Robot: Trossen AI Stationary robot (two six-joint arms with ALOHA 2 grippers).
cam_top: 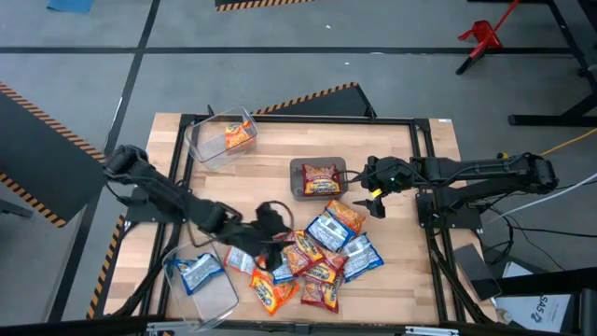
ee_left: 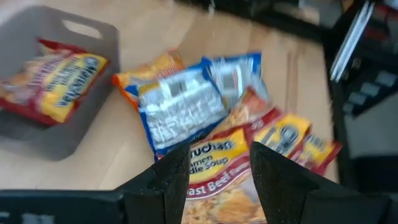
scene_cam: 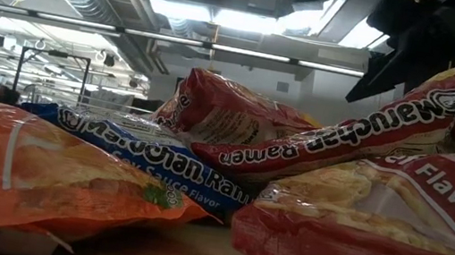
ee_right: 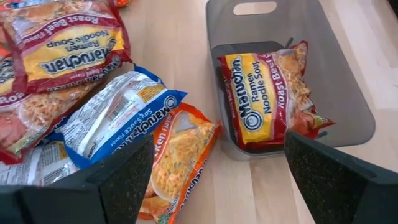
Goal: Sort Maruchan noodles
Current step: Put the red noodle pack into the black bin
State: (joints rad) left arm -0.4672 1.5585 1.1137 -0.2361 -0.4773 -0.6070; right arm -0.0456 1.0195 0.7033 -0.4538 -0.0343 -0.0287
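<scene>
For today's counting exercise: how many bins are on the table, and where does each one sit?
3. A clear bin at the far left holds an orange packet; a grey bin at the centre holds a red packet; a clear bin at the near left holds a blue packet.

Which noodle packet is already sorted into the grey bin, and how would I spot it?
Find the grey bin mid-table, just beyond the loose pile of packets. Inside lies one red-and-yellow Roast Beef packet, the only packet there, near the right hand.
</scene>
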